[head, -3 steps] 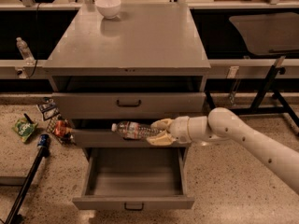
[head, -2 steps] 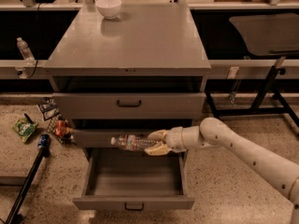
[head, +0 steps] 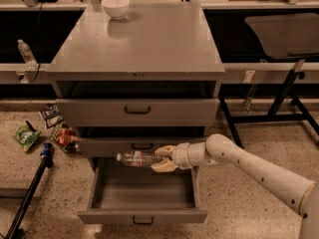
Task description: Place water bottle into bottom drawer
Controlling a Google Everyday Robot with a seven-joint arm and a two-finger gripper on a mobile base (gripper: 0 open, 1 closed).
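Observation:
The water bottle is a clear ribbed bottle with a coloured label band. It lies horizontal, cap to the left, held in the air above the back of the open bottom drawer. My gripper is shut on the bottle's right end, its cream fingers above and below it. My arm reaches in from the lower right. The bottom drawer is pulled out and its inside looks bare. The bottle is just below the middle drawer front.
A white bowl sits on the grey cabinet top. A small clear bottle stands on a ledge at left. Snack bags and clutter lie on the floor at left. A black pole leans at lower left.
My gripper has moved down and slightly left with the bottle, from in front of the middle drawer to just above the open bottom drawer.

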